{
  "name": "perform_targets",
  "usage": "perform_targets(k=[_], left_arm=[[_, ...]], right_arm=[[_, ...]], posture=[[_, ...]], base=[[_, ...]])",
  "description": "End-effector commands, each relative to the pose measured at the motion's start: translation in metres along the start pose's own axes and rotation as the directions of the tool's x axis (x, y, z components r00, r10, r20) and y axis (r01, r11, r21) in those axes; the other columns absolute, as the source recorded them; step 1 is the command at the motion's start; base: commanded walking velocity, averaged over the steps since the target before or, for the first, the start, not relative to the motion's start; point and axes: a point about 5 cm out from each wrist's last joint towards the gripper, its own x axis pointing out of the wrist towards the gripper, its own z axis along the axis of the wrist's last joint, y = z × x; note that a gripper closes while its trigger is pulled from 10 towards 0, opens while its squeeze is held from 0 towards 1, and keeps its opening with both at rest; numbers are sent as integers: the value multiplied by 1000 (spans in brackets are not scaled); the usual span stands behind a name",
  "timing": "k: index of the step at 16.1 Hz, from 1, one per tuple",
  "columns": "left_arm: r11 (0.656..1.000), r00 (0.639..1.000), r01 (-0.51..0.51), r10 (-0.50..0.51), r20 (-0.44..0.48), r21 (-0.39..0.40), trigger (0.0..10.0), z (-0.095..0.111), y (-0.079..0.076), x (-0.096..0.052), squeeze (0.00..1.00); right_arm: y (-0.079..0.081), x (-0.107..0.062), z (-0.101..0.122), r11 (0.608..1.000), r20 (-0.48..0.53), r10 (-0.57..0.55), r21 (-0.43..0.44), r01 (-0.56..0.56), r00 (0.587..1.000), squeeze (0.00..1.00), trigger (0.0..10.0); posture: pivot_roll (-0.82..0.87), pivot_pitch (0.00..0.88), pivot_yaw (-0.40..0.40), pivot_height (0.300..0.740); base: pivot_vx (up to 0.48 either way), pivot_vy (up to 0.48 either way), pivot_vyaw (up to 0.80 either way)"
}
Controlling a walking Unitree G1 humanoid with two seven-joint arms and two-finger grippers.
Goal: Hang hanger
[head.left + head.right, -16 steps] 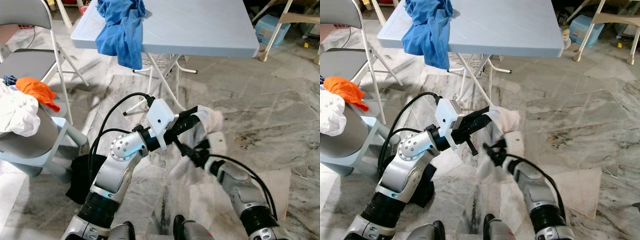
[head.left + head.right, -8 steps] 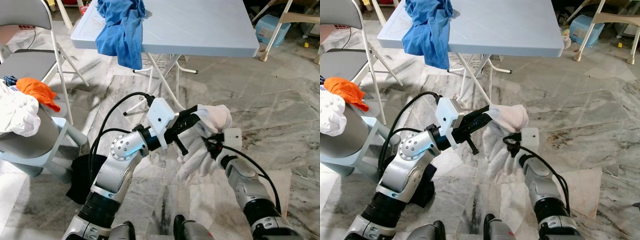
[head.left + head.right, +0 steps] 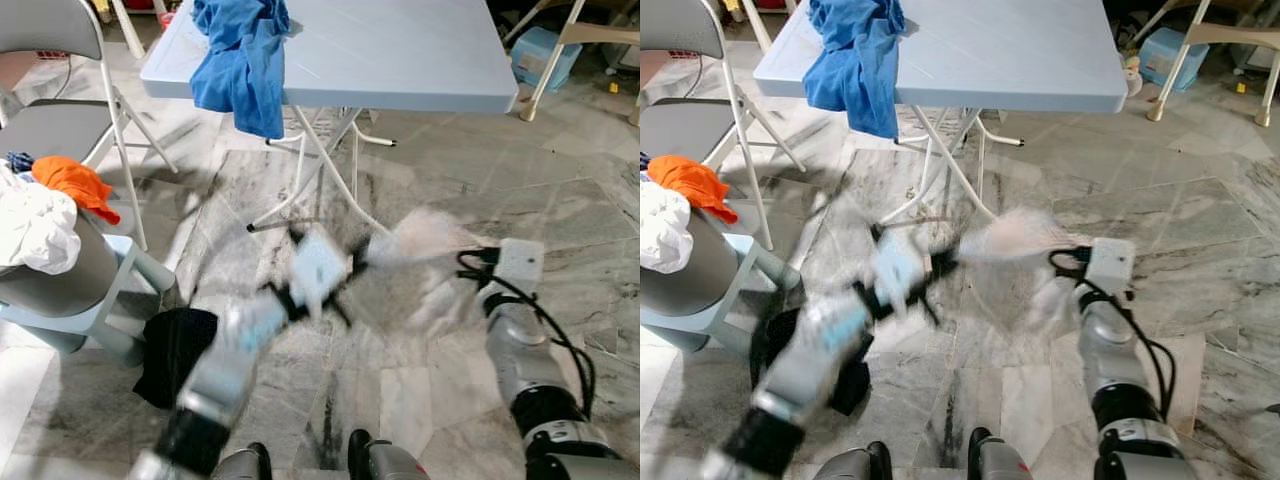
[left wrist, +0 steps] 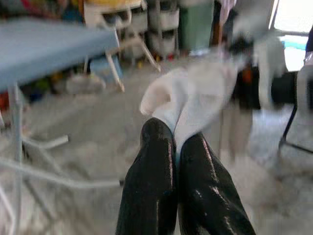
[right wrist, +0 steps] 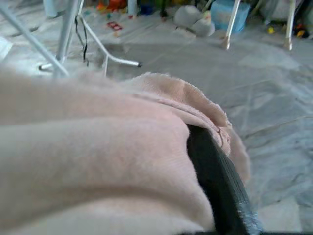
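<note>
Over marble floor (image 3: 600,230) we are stretching a pale garment (image 3: 425,235): left gripper (image 4: 173,142) clamped on it at nine o'clock, right gripper clamped on it too.

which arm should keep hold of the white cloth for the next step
Left, probably: the left gripper is pinched shut on the white cloth. The right gripper has the cloth pinched too.

Blurred left arm (image 3: 250,330), pale cloth (image 3: 425,235), blue table (image 3: 400,60)
</note>
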Motion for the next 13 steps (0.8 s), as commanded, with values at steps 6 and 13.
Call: perform_targets(k=[6, 13], left_arm=[[996, 976, -89, 85, -199, -11, 10000, -53, -7, -15, 580], [937, 951, -305, 291, -105, -170, 10000, -42, 13, -16, 1000]], right_arm=[[-11, 10, 34, 996, 138, -57, 69, 48, 989, 0, 0], [-1, 13, 52, 983, 202, 15, 176, -51, 979, 0, 0]], posture=[[3, 221, -10, 740], [-14, 223, -13, 740]], base=[[0, 0, 0], [0, 0, 0]])
